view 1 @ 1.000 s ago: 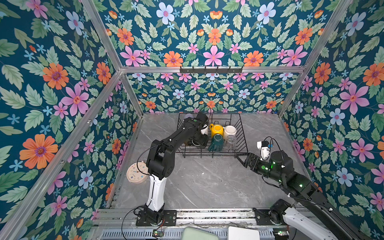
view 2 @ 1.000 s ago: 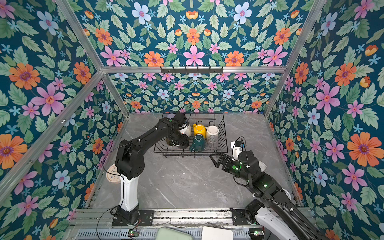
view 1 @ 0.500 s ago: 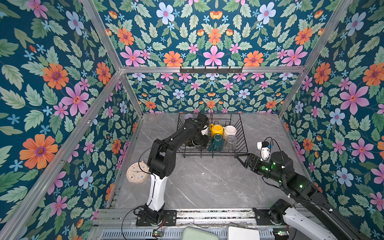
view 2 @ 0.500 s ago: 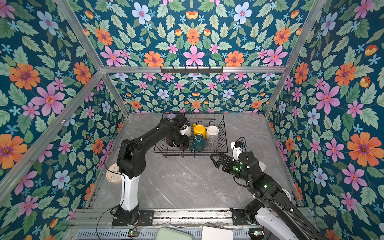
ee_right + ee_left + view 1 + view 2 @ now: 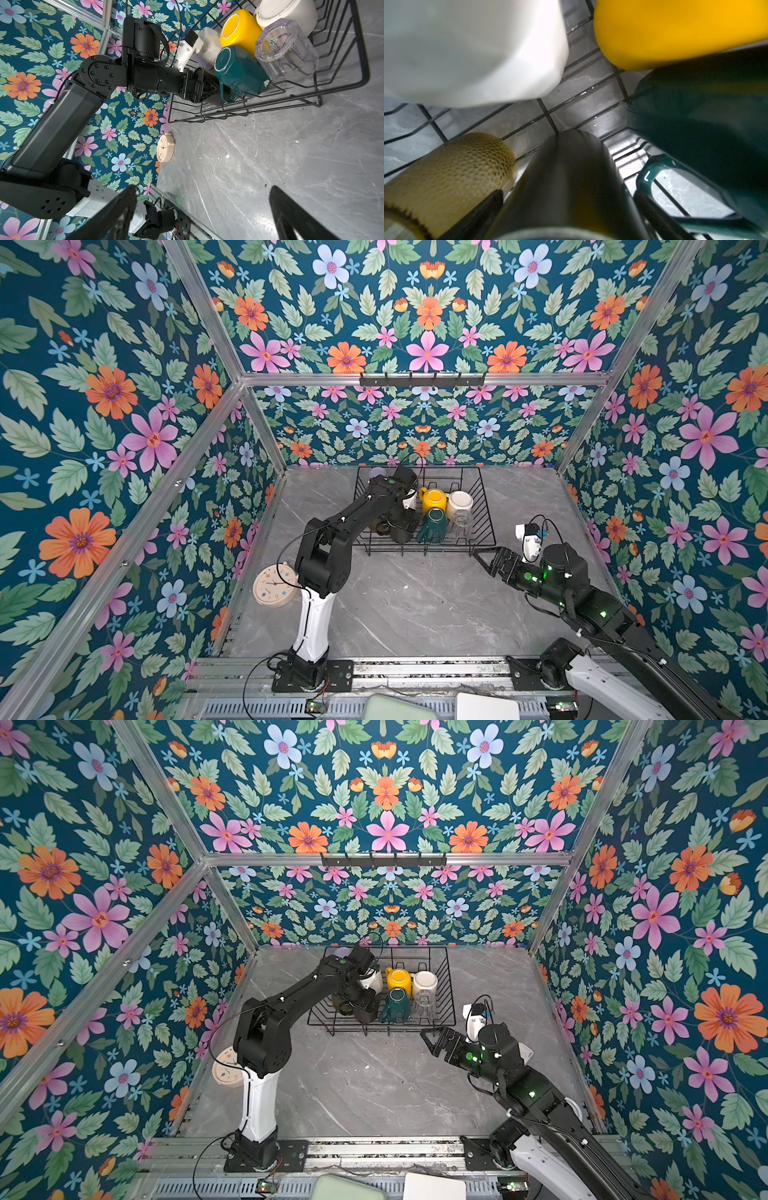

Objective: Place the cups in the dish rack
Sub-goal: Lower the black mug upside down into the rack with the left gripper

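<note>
The black wire dish rack (image 5: 487, 506) (image 5: 448, 986) stands at the back of the table. It holds a yellow mug (image 5: 433, 498), an upturned white mug (image 5: 459, 502), a dark-green mug (image 5: 432, 524), a clear glass (image 5: 461, 523), a lilac tumbler (image 5: 377, 472) and another white mug (image 5: 473, 47). My left gripper (image 5: 400, 526) (image 5: 569, 193) reaches down into the rack, open, its fingers either side of the black mug (image 5: 571, 166) with thin gaps showing. The amber glass (image 5: 452, 166) lies beside it. My right gripper (image 5: 484, 558) (image 5: 203, 188) hangs open and empty over the table, off the rack's front right corner.
A round beige alarm clock (image 5: 274, 585) (image 5: 165, 148) lies flat by the left wall beside the left arm. A black hook rail (image 5: 422, 379) is fixed high on the back wall. Grey marble table (image 5: 415, 605) spreads in front of the rack.
My left gripper's jaws have spread a little around the black mug. Neither arm has shifted and the cups keep their places.
</note>
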Robot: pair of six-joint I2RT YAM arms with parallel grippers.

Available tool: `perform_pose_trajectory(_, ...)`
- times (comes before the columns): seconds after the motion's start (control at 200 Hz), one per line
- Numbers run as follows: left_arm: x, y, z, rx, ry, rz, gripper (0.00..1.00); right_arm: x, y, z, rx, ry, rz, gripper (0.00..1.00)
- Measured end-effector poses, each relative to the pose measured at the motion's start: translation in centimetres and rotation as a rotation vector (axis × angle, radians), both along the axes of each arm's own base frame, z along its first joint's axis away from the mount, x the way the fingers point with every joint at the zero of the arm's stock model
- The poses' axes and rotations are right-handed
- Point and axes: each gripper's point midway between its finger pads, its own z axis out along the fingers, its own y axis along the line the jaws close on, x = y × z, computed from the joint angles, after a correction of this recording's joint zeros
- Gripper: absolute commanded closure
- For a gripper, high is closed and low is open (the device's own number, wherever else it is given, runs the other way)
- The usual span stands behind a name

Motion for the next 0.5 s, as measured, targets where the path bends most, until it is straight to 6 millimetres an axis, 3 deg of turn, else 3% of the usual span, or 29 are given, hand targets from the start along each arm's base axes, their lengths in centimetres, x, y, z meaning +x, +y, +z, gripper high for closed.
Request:
perform_pose_trajectory(0.285, 0.0, -0.3, 1.6, -0.031, -0.028, -0.003, 0.02, -0.1, -0.2, 0.0, -0.005, 0.000, -0.005, 0.01)
perform_pose_trajectory(0.5, 0.0, 0.0, 6.6, -0.126, -0.182, 0.007, 0.01, 0.6, -1.6, 2.2, -0.082, -0.055, -0.046, 0.01)
